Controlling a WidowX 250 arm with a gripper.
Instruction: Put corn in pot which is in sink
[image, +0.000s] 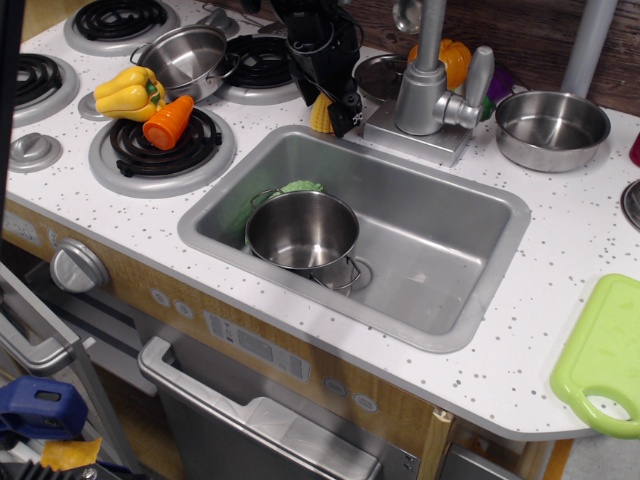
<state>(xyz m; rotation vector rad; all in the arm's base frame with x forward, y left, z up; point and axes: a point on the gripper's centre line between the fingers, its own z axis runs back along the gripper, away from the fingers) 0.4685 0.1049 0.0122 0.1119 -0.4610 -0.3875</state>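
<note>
jaws straddle corn (319, 113) | gripper (331, 112) on countertop | contact unclear

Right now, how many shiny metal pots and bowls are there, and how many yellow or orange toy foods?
Metal vessels: 3, pot, saucepan, bowl
Toy foods: 4, corn, pepper, carrot, orange one behind the tap
Total: 7

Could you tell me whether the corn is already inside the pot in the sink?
No, the corn sits on the countertop behind the sink, under the gripper, and the pot looks empty.
</note>
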